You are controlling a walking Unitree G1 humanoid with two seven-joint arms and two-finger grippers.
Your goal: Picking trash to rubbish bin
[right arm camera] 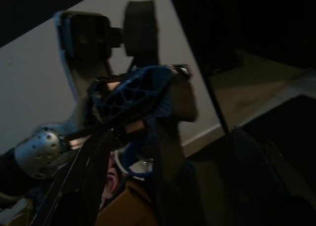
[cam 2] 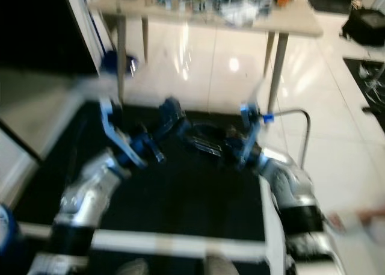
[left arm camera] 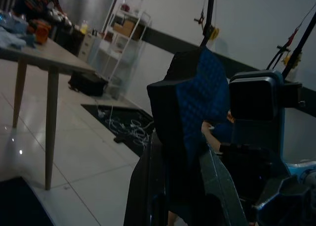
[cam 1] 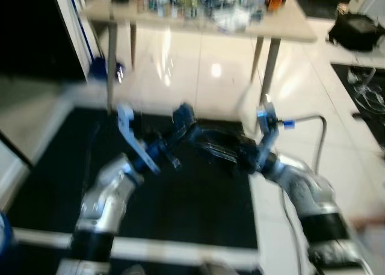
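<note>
Left eye view, blurred: left hand (cam 1: 183, 120) and right hand (cam 1: 225, 150) meet over a black mat (cam 1: 198, 215) (grip on either: cannot tell). Trash clutters the table (cam 1: 289, 29); no label is readable.

- I see silver arms; the left pincer (cam 1: 183, 115) is black with blue pads.
- Beige bench (cam 1: 301, 28).
- Glossy white floor (cam 1: 198, 64) beneath the bench.
- Black mat (cam 1: 198, 209), white-edged.
</note>
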